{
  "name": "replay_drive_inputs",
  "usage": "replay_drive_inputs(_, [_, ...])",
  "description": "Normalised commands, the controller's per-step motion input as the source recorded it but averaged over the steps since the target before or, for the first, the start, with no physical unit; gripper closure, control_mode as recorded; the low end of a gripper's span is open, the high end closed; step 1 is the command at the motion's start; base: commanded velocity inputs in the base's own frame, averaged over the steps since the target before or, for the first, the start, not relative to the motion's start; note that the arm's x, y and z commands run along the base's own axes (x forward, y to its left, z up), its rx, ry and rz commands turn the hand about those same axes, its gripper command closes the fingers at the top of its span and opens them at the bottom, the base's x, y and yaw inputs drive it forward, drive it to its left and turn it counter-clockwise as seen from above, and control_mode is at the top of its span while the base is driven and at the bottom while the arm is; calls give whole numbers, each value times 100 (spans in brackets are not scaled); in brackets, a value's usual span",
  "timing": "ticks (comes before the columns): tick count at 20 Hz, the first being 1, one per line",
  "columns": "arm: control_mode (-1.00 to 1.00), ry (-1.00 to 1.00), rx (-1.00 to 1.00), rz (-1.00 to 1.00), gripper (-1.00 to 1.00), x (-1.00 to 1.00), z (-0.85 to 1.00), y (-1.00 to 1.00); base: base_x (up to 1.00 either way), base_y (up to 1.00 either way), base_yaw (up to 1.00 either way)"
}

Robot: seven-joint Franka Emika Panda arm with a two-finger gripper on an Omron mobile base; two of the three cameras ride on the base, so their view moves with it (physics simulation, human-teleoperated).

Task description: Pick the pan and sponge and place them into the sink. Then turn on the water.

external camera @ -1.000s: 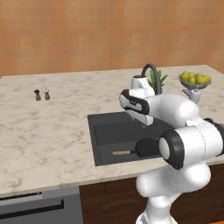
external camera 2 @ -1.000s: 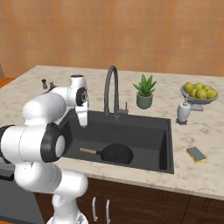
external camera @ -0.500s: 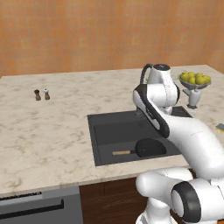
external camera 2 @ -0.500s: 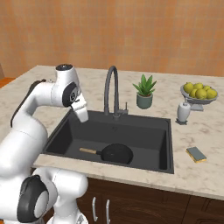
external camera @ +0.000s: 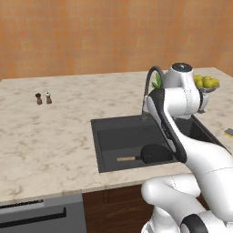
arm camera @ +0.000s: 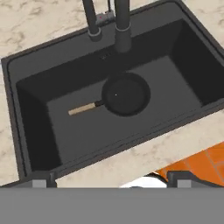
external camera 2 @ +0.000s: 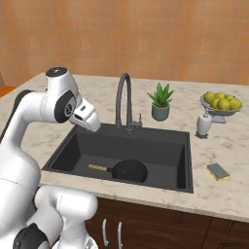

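The small black frying pan with a wooden handle already lay in the dark-grey rectangular sink. The yellow sponge with a dark top waited on the counter by its right edge — the gripper stood wide open, empty. No water ran.

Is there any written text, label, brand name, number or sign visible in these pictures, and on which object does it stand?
None: no readable text appears in any view.
The pan, the sink, the sponge, the faucet, the plant pot and the two shakers carry no lettering.
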Motion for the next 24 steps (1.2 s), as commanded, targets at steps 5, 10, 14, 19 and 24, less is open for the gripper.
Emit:
replay_drive_inputs(5, [-100,-10,0,32,-100,-7,18,0,0,0,0])
replay_drive_inputs(10, [-100,-20,15,24,-100,0,7,-1,0,0,0])
replay_drive_inputs(14, [-100,-9,1,1,-100,-17,19,0,0,0,0])
replay_drive_inputs(19, [100,-1,0,0,-100,-9,7,0,-2,1,-1])
replay_drive_inputs(24, [100,0,0,0,-100,0,0,0,-7,-2,0])
